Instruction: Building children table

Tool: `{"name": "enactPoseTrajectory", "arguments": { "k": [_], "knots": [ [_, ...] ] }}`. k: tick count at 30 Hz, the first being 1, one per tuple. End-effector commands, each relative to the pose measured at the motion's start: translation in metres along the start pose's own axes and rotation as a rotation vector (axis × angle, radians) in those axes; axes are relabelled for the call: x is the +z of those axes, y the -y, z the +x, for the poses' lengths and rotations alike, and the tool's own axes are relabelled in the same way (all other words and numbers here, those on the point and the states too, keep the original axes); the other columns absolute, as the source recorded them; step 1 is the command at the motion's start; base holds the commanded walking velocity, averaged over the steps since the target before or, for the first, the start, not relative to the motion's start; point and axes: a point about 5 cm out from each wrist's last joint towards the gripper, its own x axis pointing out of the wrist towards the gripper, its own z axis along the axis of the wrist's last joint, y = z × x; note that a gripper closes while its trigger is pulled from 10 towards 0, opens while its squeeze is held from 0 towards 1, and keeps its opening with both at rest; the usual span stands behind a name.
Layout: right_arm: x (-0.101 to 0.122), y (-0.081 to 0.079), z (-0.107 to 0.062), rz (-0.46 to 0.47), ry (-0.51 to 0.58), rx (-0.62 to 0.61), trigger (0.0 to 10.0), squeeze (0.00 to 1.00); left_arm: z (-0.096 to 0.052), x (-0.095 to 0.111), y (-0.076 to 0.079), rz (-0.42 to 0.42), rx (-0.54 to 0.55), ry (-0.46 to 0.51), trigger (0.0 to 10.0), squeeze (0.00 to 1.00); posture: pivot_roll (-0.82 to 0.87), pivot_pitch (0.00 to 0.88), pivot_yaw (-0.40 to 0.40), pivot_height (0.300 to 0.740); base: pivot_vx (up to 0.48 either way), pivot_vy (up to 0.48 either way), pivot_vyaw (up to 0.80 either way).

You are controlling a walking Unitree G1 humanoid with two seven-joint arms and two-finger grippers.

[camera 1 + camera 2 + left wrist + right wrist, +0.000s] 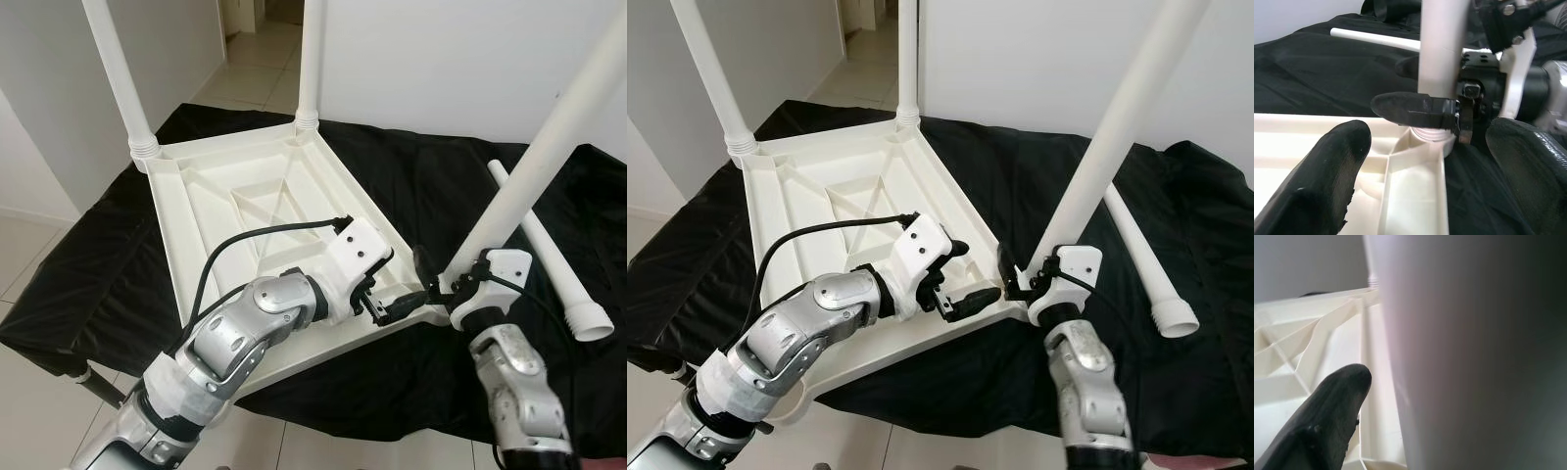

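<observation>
Right claw point(427, 277) open round table leg point(529, 186), top cut off; left claw point(387, 305) wide beside tabletop point(255, 196) corner

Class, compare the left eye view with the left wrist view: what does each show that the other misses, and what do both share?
Left eye view alone: two upright legs at the upturned tabletop's far corners. Left wrist view alone: the threaded socket under the near leg, close up. Both: the right gripper open around that leg, and a loose leg on the black cloth.
</observation>
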Motion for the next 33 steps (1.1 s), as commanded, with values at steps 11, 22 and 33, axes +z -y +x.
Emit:
{"name": "enactPoseTrajectory", "arguments": {
  "k": [11,22,33],
  "knots": [
    [-0.006,0.018,0.016,-0.038,-0.060,0.196,5.1,0.00,0.005,-0.003,0.005,0.016,-0.068,-0.024,10.0,0.00,-0.08,0.000,-0.017,0.740,0.000,0.000,0.00],
    [-0.013,0.027,0.017,-0.056,-0.106,0.274,0.0,0.00,0.010,-0.018,0.004,0.007,-0.064,-0.058,10.0,0.00,-0.09,0.000,-0.022,0.740,0.000,0.000,0.00],
    [-0.019,0.012,0.012,-0.027,-0.109,0.163,10.0,0.00,0.009,-0.023,0.001,-0.004,-0.032,-0.068,10.0,0.00,-0.09,0.000,-0.026,0.740,0.000,0.000,0.00]
  ]
}}
